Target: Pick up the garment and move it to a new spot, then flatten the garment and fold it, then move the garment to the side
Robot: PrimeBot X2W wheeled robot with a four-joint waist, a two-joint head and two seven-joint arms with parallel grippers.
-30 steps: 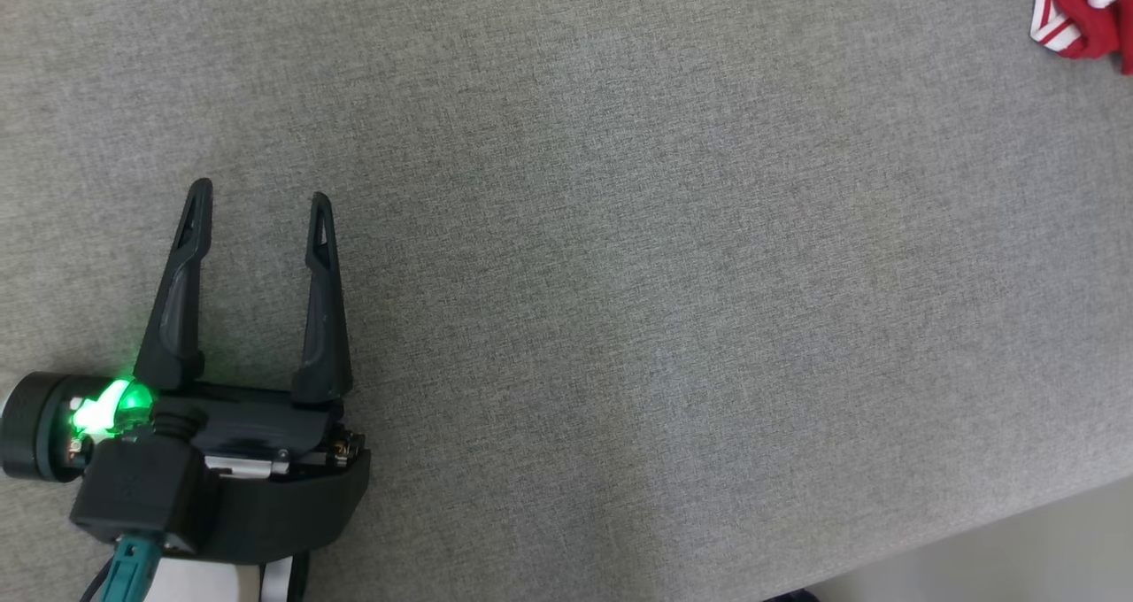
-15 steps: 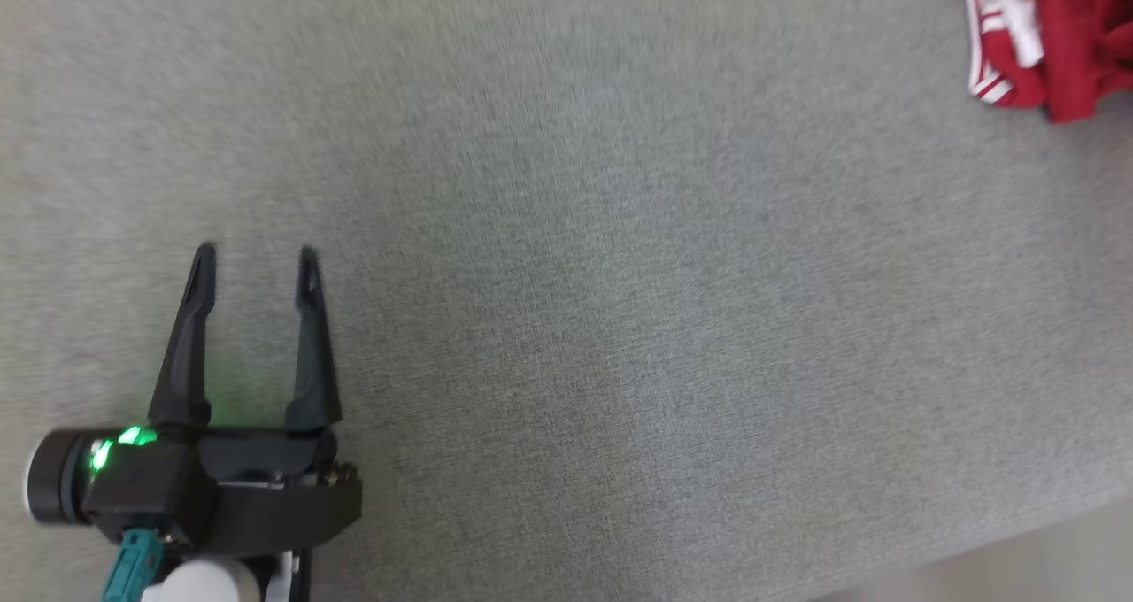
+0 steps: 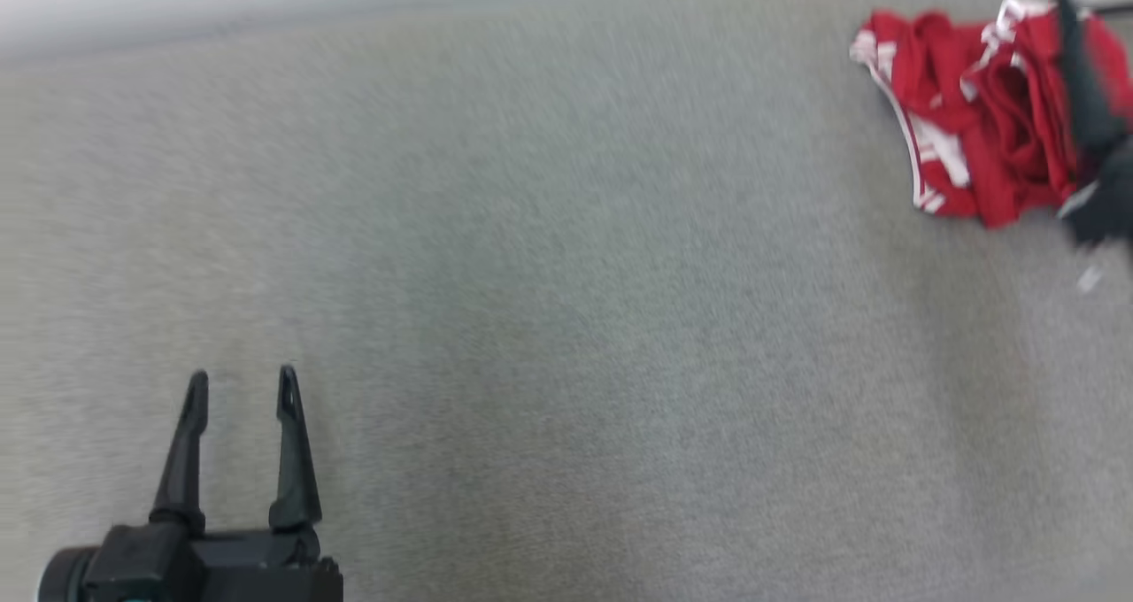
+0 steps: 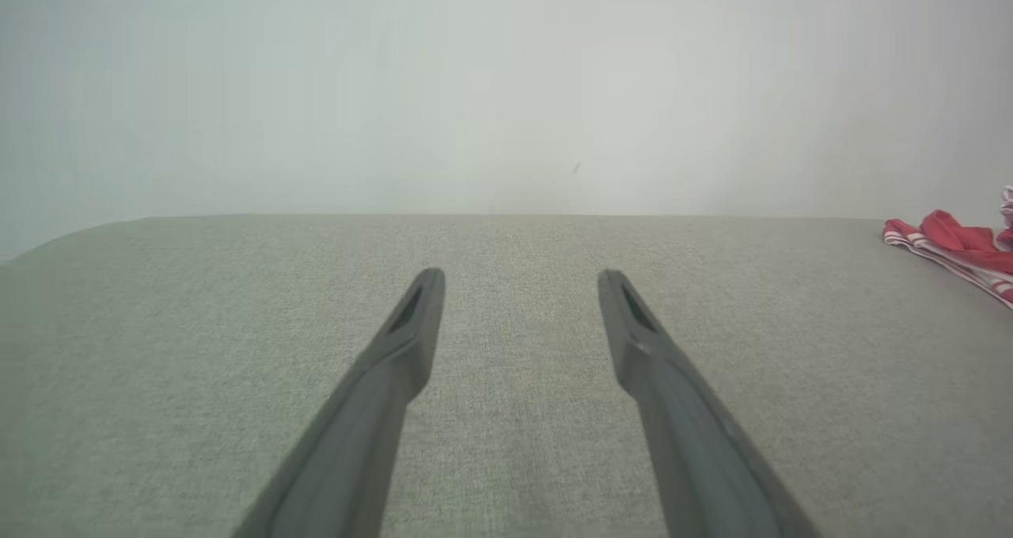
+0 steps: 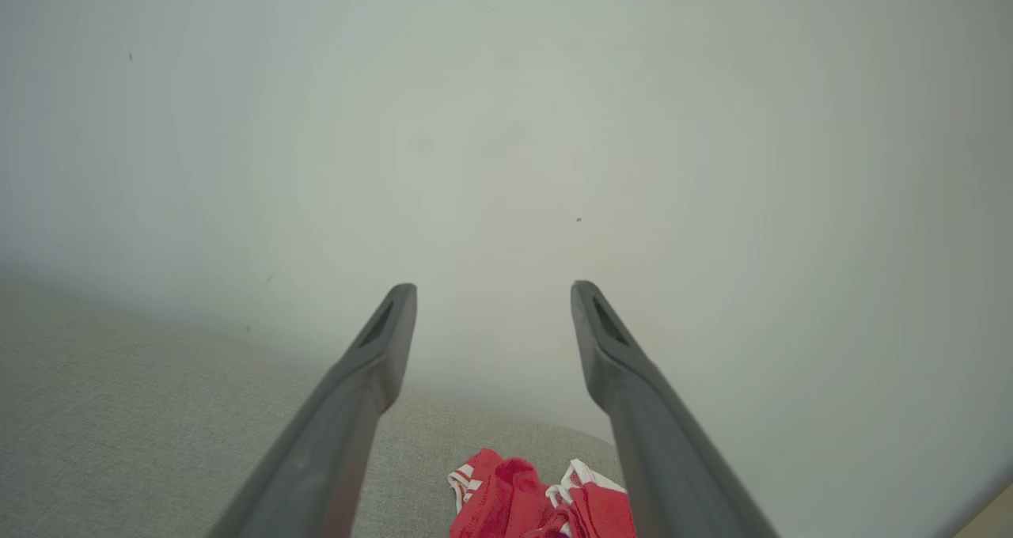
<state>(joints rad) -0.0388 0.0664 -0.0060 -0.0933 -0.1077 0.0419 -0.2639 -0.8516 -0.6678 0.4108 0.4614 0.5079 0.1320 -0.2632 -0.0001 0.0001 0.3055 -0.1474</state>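
**Red garment lying bunched at the desk's far right, both pairs of fingers standing apart**

Red cloth with white striped trim is what you are looking for. The garment (image 3: 965,133) is lying in a crumpled heap on the grey fabric-covered desk (image 3: 566,319), near its far right corner in the head view. It is neither flattened nor folded.

Your left gripper (image 3: 242,377) is sitting at the lower left of the head view, well apart from the garment. Its fingers are standing apart with nothing between them, pointing across bare grey fabric towards the pale wall (image 4: 506,87). In the left wrist view the garment is showing only as a red and white edge at the far right.

Your right gripper (image 5: 492,287) is hovering over the garment with its fingers spread wide and gripping nothing. In the right wrist view the red cloth is lying below and between them, and their tips are showing against the wall. In the head view that gripper is appearing as a blurred dark shape crossing the garment's right side. It is well above the cloth and is not touching it.
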